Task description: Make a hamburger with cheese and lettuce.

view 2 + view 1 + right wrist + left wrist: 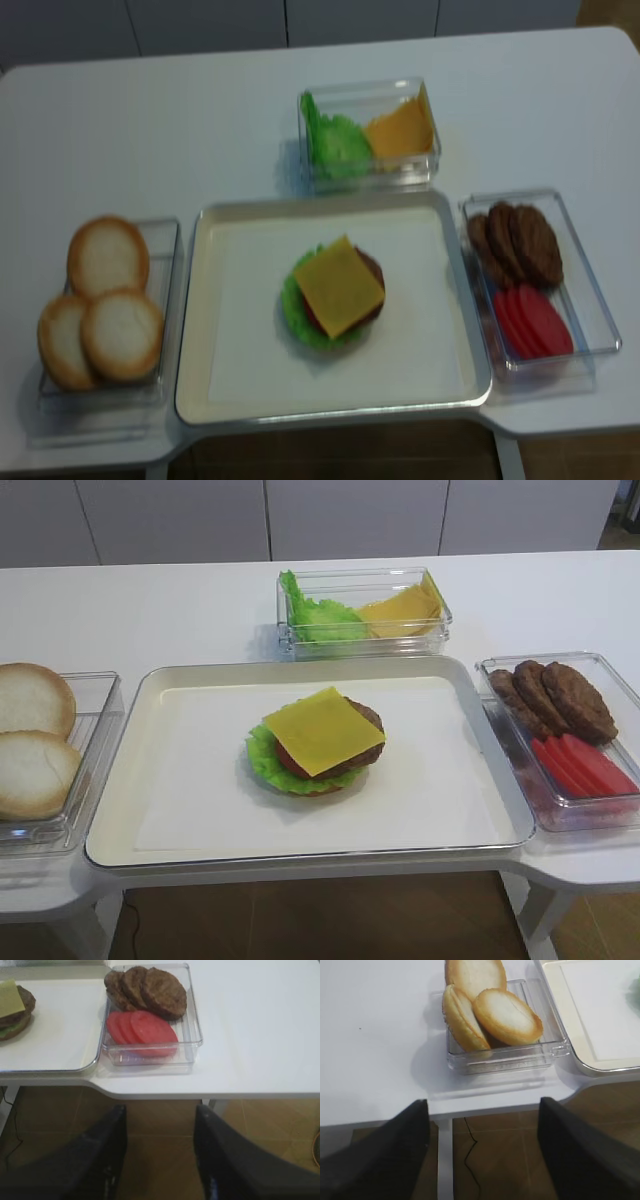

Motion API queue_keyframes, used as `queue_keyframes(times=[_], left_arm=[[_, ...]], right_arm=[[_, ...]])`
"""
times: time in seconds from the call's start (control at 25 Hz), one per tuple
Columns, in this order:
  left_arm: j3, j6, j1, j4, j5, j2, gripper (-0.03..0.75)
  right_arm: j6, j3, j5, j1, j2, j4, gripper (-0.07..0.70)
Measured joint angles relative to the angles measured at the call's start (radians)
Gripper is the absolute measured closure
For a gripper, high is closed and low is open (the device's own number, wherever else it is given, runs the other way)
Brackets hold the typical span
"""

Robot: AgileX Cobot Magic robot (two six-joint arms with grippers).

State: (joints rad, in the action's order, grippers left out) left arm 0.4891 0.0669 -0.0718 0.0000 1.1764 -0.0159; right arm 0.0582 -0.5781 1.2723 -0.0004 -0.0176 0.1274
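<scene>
- Showing the hamburger (318, 750) at the middle of the cream tray (160, 810): the lettuce (262, 758) frills out below the patty, and the cheese (322, 730) lies flat on top, turned cornerwise and overhanging the patty's edge.
- Right gripper (159, 1160): hangs off the near table edge, facing the box of spare patties (147, 990) and tomato slices (142, 1029); its two dark fingers stand wide apart with nothing between them.
- Left gripper (482, 1152): likewise held off the near edge, before the box of bun halves (492, 1010); fingers spread wide, empty.
- Stage (a judgement): no top bun is on the stack, so a bun half probably remains to be fetched.
- Risk: the cheese appears to rest loose and skewed; a bun set down off-centre or pushed sideways could slide it off, or tip the stack.
- Risk: the bun halves lean on one another in their box, so a grasp might drag a neighbour along.
- Surface: a white table (150, 600) carrying clear boxes (one at the back holds spare lettuce and cheese slices (405, 608)).
- Room: pale cabinet fronts behind, brown floor below.
</scene>
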Motion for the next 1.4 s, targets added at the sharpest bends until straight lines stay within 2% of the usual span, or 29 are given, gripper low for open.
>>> queue_keyframes(times=[0.16, 0.36, 0.44, 0.56, 0.8, 1.04, 1.4], left_arm=[[0.000, 0.000, 0.000, 0.000, 0.000, 0.000, 0.223], [0.000, 0.000, 0.000, 0.000, 0.000, 0.000, 0.223], [0.000, 0.000, 0.000, 0.000, 0.000, 0.000, 0.223], [0.000, 0.000, 0.000, 0.000, 0.000, 0.000, 0.223], [0.000, 0.000, 0.000, 0.000, 0.000, 0.000, 0.223], [0.000, 0.000, 0.000, 0.000, 0.000, 0.000, 0.223], [0.000, 0.000, 0.000, 0.000, 0.000, 0.000, 0.223]], right_arm=[[0.000, 0.050, -0.016, 0.000, 0.000, -0.002, 0.296], [0.000, 0.092, -0.102, 0.000, 0.000, -0.005, 0.296], [0.000, 0.100, -0.120, 0.000, 0.000, -0.006, 0.296], [0.000, 0.103, -0.125, 0.000, 0.000, -0.008, 0.289], [0.002, 0.107, -0.125, 0.000, 0.000, -0.034, 0.227], [-0.039, 0.110, -0.125, 0.000, 0.000, -0.080, 0.221], [-0.045, 0.109, -0.125, 0.000, 0.000, -0.082, 0.223]])
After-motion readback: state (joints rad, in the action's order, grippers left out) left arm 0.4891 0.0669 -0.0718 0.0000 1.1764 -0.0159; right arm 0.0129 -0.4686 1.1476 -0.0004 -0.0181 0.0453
